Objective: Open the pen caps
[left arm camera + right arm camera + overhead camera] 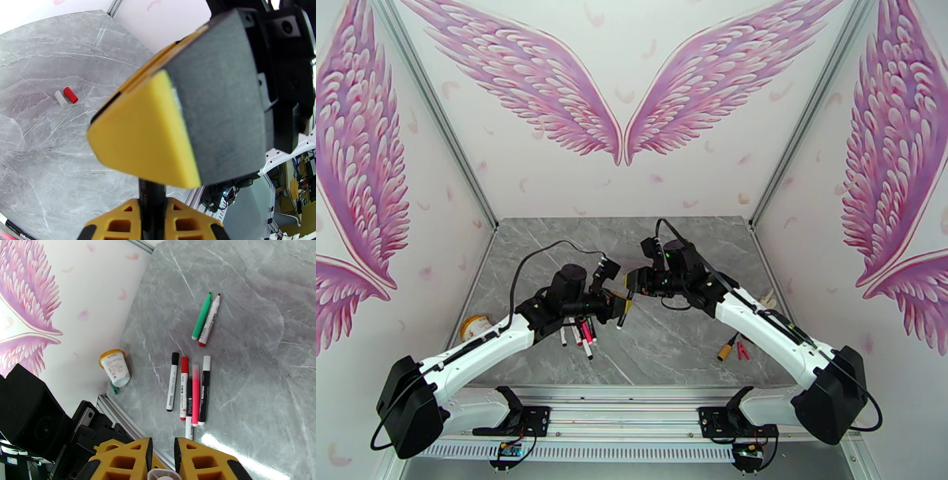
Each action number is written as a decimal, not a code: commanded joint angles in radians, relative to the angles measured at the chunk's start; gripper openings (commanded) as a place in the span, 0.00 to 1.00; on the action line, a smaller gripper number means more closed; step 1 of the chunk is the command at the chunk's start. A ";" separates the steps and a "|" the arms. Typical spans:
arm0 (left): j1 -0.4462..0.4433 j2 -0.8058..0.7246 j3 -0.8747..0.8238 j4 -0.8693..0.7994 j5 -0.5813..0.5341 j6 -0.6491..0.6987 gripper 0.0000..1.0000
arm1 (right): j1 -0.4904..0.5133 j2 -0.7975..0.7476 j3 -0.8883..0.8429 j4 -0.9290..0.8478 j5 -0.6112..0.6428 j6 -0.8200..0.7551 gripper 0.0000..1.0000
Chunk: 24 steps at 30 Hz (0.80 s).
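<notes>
**A:** What does the overhead view show?
**B:** The left tool (621,306) and right tool (633,281) meet above the tabletop (675,335). Loose pens (581,335) lie under the left arm.
**A:** And the left wrist?
**B:** That tool is clamped on a dark pen (152,193). A red cap (71,94) lies beside a short white piece (60,98).
**A:** The right wrist?
**B:** Its fingers (197,461) stand nearly together around something pale (162,475). They grip it.

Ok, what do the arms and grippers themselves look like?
The left arm and right arm share white shells, black joints and bases, with black cables looping outside. The left gripper and right gripper have yellow fingers with hollow pockets, and a grey pad on the right one.
</notes>
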 commanded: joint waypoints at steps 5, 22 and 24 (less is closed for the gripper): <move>-0.006 0.002 0.022 -0.016 0.019 0.017 0.12 | 0.007 0.006 0.045 -0.015 0.012 -0.016 0.26; -0.004 -0.006 0.009 0.020 0.018 -0.006 0.27 | 0.008 0.005 0.050 -0.011 -0.004 -0.012 0.14; -0.005 -0.004 0.002 0.045 0.022 -0.022 0.31 | 0.007 0.005 0.050 0.000 -0.024 -0.003 0.13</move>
